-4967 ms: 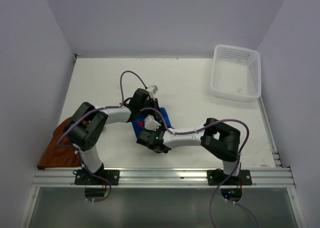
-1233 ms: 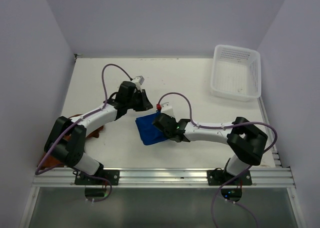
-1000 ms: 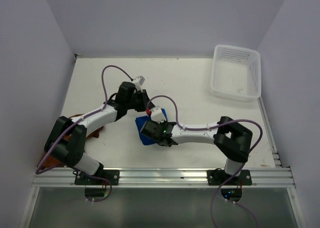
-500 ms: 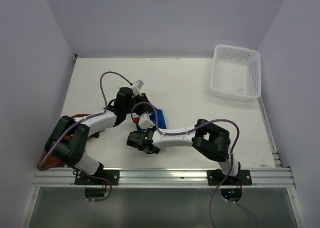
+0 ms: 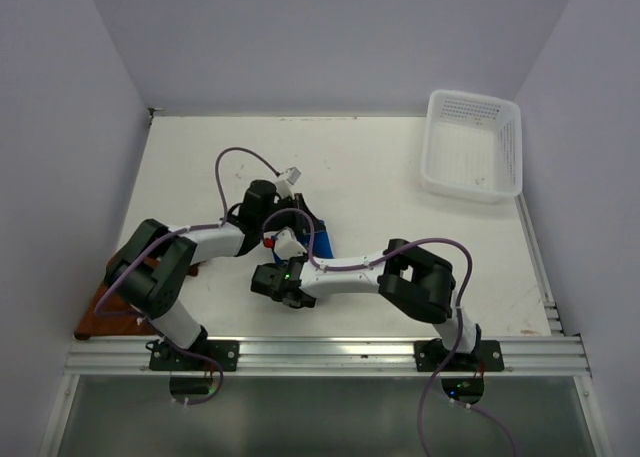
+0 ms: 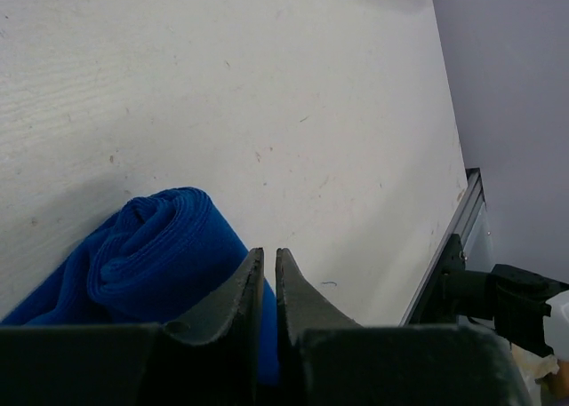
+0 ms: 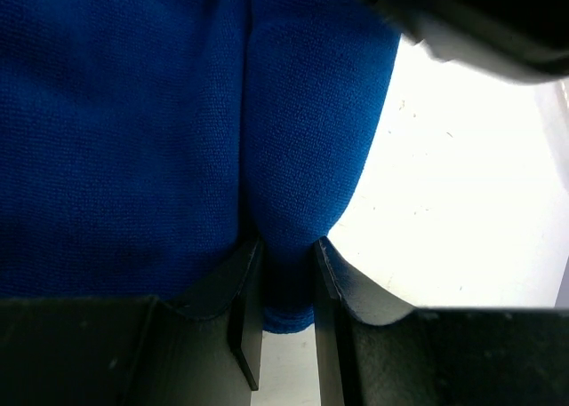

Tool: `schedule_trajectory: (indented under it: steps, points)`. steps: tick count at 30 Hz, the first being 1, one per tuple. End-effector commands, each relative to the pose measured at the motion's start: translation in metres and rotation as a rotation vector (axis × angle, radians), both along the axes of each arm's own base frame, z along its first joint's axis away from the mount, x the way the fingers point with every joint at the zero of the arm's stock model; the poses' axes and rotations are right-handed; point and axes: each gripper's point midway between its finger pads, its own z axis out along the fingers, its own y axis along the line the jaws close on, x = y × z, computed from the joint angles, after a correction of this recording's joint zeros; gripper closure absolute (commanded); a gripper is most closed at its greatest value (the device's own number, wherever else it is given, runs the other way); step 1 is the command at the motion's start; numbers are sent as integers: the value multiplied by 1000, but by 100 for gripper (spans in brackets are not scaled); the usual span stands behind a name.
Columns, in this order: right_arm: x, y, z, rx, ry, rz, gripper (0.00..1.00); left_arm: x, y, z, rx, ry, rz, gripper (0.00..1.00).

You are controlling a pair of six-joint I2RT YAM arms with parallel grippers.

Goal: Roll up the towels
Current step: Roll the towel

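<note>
1. The surface (image 5: 400, 207) was shut in by walls on the left, back and right, with a metal rail (image 5: 330, 353) along its near edge. The widest bare stretch lay between the arms and the white basket (image 5: 512, 147), which sat in the far right corner against the right wall.
2. The brown towel (image 5: 98, 315) lay at the near left corner, close to the left wall. It was partly covered by the left arm and well apart from the other towel.
3. The blue towel (image 5: 322, 241) lay left of centre and was mostly hidden under both arms. The left wrist view showed one end of it wound into a roll.
4. The left claw (image 6: 269, 251) was at the towel's far end. Its jaws stood nearly together, with only a slit between them and blue cloth showing at the base of the slit, so it was clenched on the towel's edge.
5. The right claw (image 7: 285, 244) was clenched on a fold of the blue towel.
6. About a second before, the right arm had been stretched out with its elbow far to the right. It was now folded in, and its claw had been drawn leftward across the towel.
7. The blue towel had lain flat and open to view, and was now bunched and mostly covered.
8. The left claw had been just beyond the towel's far edge and was now raised at it.
9. The basket had not moved.
</note>
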Motion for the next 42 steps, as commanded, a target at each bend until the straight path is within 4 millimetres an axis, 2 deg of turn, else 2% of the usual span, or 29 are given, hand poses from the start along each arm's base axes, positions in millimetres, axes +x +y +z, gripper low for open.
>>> schedule_trajectory:
  steps: [1, 4, 11, 15, 16, 20, 21, 23, 24, 26, 28, 33, 36, 37, 40, 41, 42]
  points:
    - [-10, 10, -23, 34, 92, -5, 100, -7, -11, -17, 7, -3, -61, 88]
    - [-11, 11, -24, 39, 96, -1, 100, -12, -11, -38, 35, 31, -66, 99]
    - [-14, 17, -23, 76, 128, 21, 99, -11, 4, -72, 146, 75, -20, 100]
    - [-16, 24, -12, 147, 132, 40, 88, -10, 18, -91, 236, 109, 27, 100]
    - [-16, 25, -4, 174, 127, 40, 84, -7, 24, -97, 271, 113, 54, 100]
    - [-21, 26, 9, 261, 134, 51, 71, -10, 31, -112, 306, 142, 69, 100]
    - [-21, 32, 13, 302, 134, 62, 69, -12, 32, -115, 309, 150, 69, 100]
    - [-24, 29, 16, 335, 138, 68, 63, -12, 31, -116, 301, 154, 74, 100]
    - [-23, 34, 27, 384, 127, 80, 61, -13, 31, -118, 299, 158, 74, 100]
    - [-25, 31, 30, 406, 121, 82, 55, -12, 30, -118, 298, 157, 74, 100]
    - [-24, 33, 43, 447, 107, 93, 52, -9, 32, -118, 314, 150, 82, 100]
    - [-24, 33, 67, 507, 93, 106, 48, -7, 36, -118, 343, 143, 90, 100]
    - [-23, 29, 74, 555, 95, 98, 44, -8, 37, -118, 348, 144, 90, 100]
    - [-24, 28, 83, 594, 96, 98, 44, -8, 38, -118, 351, 142, 92, 100]
    - [-23, 14, 84, 698, 130, 68, 42, -10, 40, -119, 354, 145, 93, 100]
    - [-14, 7, 84, 734, 136, 39, 42, -11, 40, -118, 354, 142, 93, 100]
    - [-16, 13, 85, 812, 182, 38, 42, -11, 41, -117, 354, 143, 96, 100]
